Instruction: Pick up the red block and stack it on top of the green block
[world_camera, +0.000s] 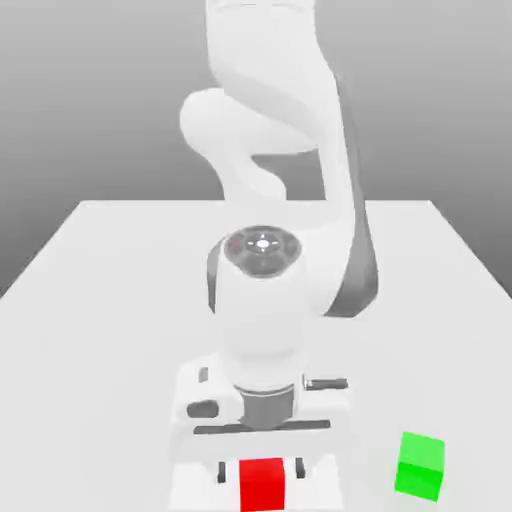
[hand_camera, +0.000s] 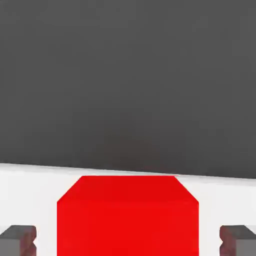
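**Red block sits between parted jaws**

One red block (world_camera: 262, 483) rests on the white counter (world_camera: 90, 300), a flat face square to the exterior camera; as a cube it shows no long axis. The jaws (world_camera: 261, 471) stand open, one finger (hand_camera: 20, 239) on each side, apart from it. One green block (world_camera: 421, 464) stands separately toward the exterior view's right.

red block (world_camera: 262, 483): smooth, matt, flat colour
green block (world_camera: 421, 464): smooth, matt
arm (world_camera: 270, 150): smooth white shell, faint sheen
table (world_camera: 100, 330): plain matt white
fingers (hand_camera: 19, 239): dark, dull pads
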